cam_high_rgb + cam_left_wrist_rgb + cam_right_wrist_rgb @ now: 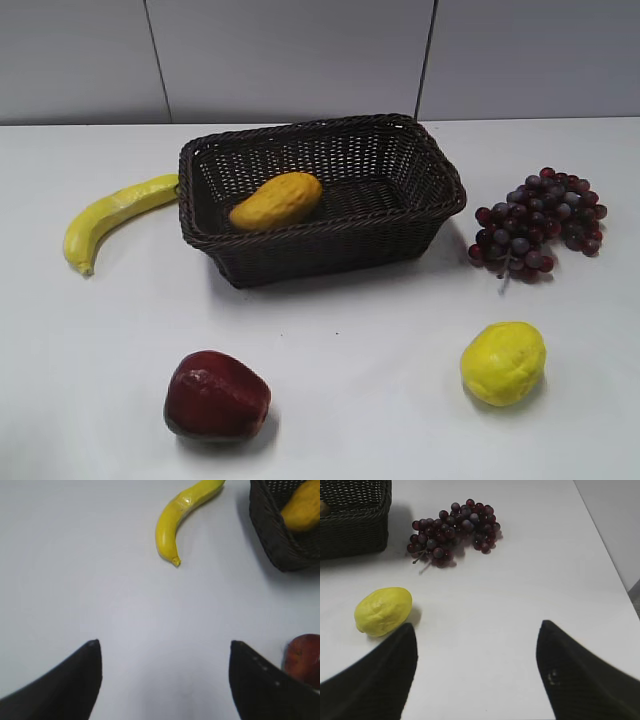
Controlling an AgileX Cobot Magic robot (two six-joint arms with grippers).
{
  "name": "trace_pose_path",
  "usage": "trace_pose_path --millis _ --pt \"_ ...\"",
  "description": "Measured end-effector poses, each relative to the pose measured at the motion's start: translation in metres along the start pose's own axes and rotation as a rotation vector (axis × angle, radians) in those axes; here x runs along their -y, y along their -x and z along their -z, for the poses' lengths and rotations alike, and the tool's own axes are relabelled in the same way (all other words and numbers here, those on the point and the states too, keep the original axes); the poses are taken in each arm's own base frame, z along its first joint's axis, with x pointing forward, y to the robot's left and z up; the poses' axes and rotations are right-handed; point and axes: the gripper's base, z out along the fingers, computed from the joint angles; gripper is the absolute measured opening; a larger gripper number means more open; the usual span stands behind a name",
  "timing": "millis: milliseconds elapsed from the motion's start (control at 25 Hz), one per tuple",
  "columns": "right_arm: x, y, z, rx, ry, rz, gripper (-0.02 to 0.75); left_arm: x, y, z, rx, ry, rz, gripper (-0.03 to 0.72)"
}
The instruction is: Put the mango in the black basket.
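Already mango [276, 200] lying inside black basket [320, 250], both pincers spread, empty

No text, label, brand, number or sign can be read in any of the 3 views. The fruit skins, the woven wicker, the white tabletop and the grey wall panels all appear unmarked, and the dark gripper fingers seen from both wrists carry no legible print.
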Motion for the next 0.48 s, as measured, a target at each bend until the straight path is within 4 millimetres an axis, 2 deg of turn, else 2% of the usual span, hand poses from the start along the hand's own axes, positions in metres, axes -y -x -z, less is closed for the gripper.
trace_pose_path --millis 280,480 --pt "0.0 0.0 0.0 0.0 0.0 0.001 0.571 0.013 -0.068 0.031 0.169 0.019 -0.011 0.588" --pt "0.0 0.0 0.0 0.0 0.0 0.0 0.571 0.02 -0.101 0.053 0.262 0.027 -0.027 0.588"
